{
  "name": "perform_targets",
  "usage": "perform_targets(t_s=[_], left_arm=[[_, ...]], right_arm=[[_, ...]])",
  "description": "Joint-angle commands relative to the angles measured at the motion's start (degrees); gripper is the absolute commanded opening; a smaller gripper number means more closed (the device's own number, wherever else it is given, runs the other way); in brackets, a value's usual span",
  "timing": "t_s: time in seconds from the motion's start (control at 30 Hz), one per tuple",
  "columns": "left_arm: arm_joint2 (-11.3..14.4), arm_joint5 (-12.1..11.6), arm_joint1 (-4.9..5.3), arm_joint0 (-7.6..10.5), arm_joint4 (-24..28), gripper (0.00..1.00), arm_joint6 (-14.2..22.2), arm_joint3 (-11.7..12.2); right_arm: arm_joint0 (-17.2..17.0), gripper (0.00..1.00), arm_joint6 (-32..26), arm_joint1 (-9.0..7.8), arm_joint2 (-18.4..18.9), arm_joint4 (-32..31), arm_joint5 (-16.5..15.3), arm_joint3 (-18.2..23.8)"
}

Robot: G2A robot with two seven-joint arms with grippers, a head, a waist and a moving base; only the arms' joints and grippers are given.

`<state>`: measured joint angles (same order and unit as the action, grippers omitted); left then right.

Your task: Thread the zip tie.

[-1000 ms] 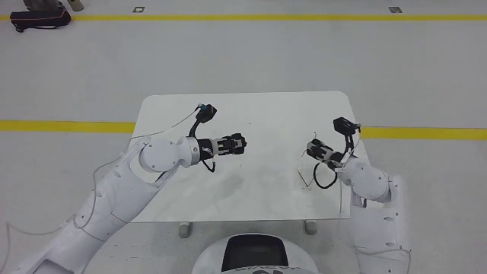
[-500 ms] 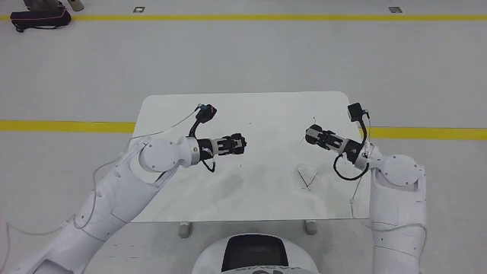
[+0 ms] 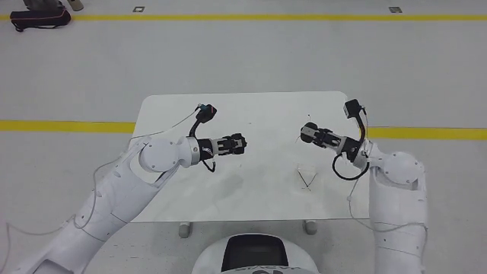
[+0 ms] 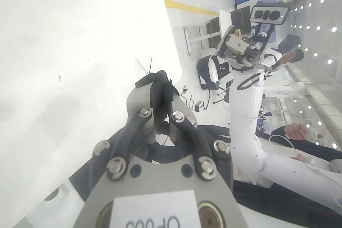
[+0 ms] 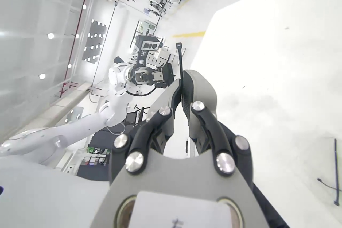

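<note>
Between the fingers of my right gripper, pinched tight, the zip tie has risen off the table, away from the spare ties, toward my left gripper, its fingers pressed together, readying the threading.

Right hand swung up and inward; zip tie carried along.

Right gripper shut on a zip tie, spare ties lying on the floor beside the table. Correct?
One thing is off. The right gripper is shut on a zip tie, but the spare ties lie on the table, near its front edge on the right arm's side, not on the floor. The top view shows this.
</note>
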<state>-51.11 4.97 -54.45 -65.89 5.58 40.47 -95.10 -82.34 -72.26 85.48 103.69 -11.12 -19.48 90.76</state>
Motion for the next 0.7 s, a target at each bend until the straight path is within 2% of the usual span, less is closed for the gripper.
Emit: perform_targets(t_s=[0.0, 0.17, 0.27, 0.4, 0.47, 0.67], left_arm=[[0.16, 0.64, -0.01, 0.54, 0.62, 0.00, 2.33, 0.02], [0.29, 2.18, -0.31, 2.44, 7.16, 0.00, 9.52, 1.29], [0.62, 2.70, -0.51, 3.54, 8.89, 0.00, 11.48, 2.22], [1.18, 3.35, -1.02, 4.09, 12.44, 0.00, 11.01, 2.90], [1.37, 2.40, -1.24, 4.42, 11.27, 0.00, 8.06, 2.89], [1.37, 2.40, -1.24, 4.42, 11.27, 0.00, 8.06, 2.89]], right_arm=[[-0.42, 0.00, 0.93, -0.57, -0.36, 1.46, 0.00, 0.97], [-0.74, 0.00, 0.19, -2.58, -1.79, 3.51, 0.00, 3.56], [-0.88, 0.00, 0.41, -3.70, -2.68, 5.10, 0.00, 4.27], [-0.91, 0.00, -0.46, -4.94, -3.74, 8.30, 0.00, 4.66], [-1.03, 0.00, -1.56, -5.38, -4.08, 9.96, 0.00, 3.94], [-1.03, 0.00, -1.56, -5.38, -4.08, 9.96, 0.00, 3.94]])
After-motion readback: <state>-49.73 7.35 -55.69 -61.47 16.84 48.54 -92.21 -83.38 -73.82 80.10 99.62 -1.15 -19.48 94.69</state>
